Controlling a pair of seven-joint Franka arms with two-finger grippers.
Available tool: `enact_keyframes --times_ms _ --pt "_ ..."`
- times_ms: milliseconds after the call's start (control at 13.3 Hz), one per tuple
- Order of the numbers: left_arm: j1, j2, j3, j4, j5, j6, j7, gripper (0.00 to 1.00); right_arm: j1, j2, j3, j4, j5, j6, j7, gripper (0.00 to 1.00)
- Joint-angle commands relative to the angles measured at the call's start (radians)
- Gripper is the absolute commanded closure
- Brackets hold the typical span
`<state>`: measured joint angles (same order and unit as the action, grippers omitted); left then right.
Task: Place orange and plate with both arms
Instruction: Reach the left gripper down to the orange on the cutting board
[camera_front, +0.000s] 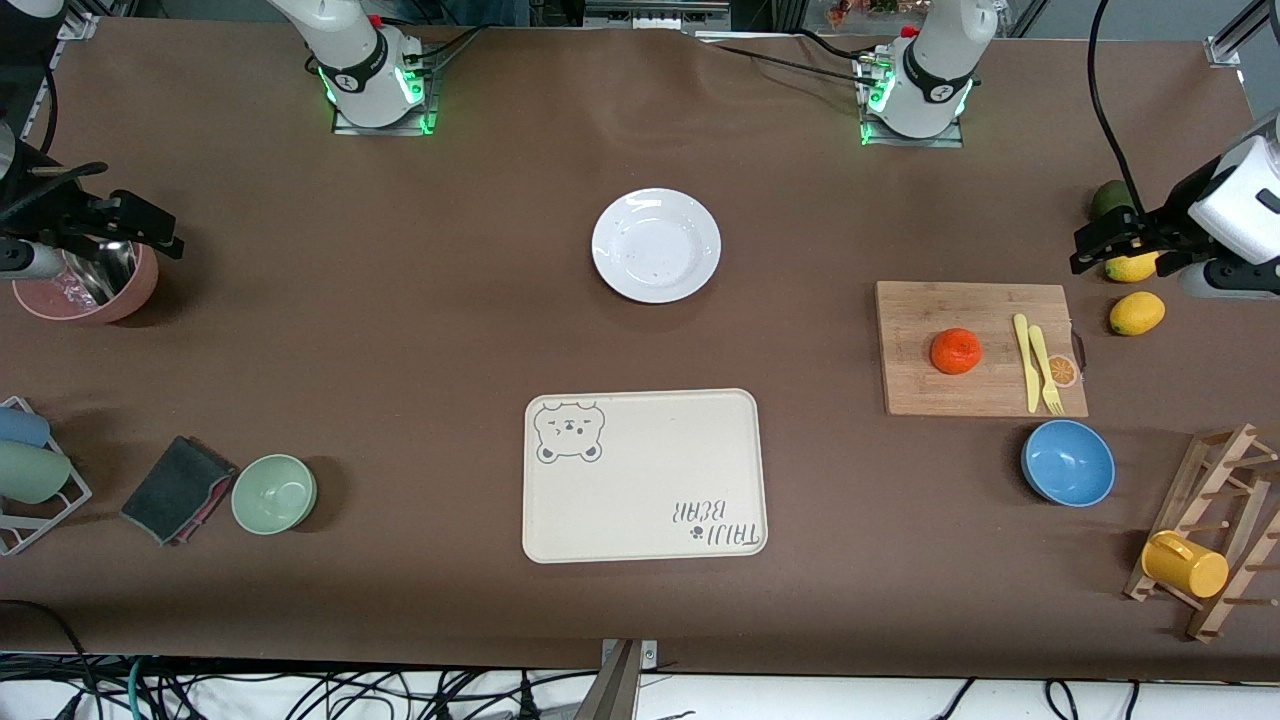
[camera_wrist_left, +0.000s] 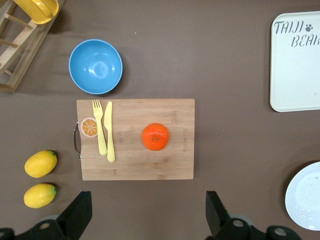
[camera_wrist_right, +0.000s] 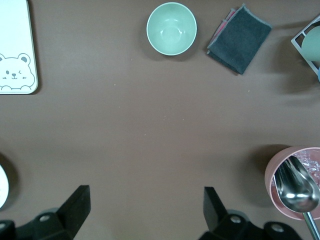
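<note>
Up in the air at its own end of the table, the left gripper (camera_wrist_left: 145, 217) holds nothing, its jaws spread wide. It hangs over bare table beside the lemons (camera_front: 1137, 313), and just out from its fingertips (camera_wrist_left: 77, 212) lies the wooden cutting board (camera_wrist_left: 170, 165). The orange (camera_wrist_left: 155, 136) sits near the middle of that board, with a yellow fork (camera_wrist_left: 99, 126) and knife (camera_wrist_left: 109, 131) beside it and a blue bowl (camera_wrist_left: 95, 66) just off the board.

The right gripper (camera_wrist_right: 145, 217) likewise stands wide and empty, over bare table next to a pink cup (camera_wrist_right: 295, 172) with a metal spoon. A green bowl (camera_wrist_right: 171, 28) and dark cloth (camera_wrist_right: 239, 38) lie well out from it.

Between the two grippers, well apart from both, the plate (camera_front: 656, 245) rests alone, with the cream bear tray (camera_front: 645, 476) nearer the front camera.
</note>
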<state>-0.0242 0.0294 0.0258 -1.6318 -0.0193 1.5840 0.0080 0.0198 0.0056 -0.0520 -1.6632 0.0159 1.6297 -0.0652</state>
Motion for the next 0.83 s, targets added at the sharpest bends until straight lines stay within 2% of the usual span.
enact_keyframes --times_ms 0,376,526,752 --pt "0.003 0.050 -0.001 0.023 -0.022 -0.065 0.046 0.00 0.000 -0.009 0.001 -0.001 0.004 0.001 -0.015 0.00" --pt "-0.040 0.150 -0.015 0.018 -0.007 -0.073 0.049 0.00 0.000 -0.007 0.001 -0.003 0.006 -0.001 -0.015 0.00" --pt "-0.027 0.234 -0.014 0.017 0.002 -0.065 0.046 0.00 0.000 -0.007 0.001 -0.003 0.006 -0.001 -0.015 0.00" --pt "-0.029 0.326 -0.014 -0.015 0.048 0.025 0.047 0.00 0.000 -0.009 0.003 -0.003 0.006 -0.007 -0.015 0.00"
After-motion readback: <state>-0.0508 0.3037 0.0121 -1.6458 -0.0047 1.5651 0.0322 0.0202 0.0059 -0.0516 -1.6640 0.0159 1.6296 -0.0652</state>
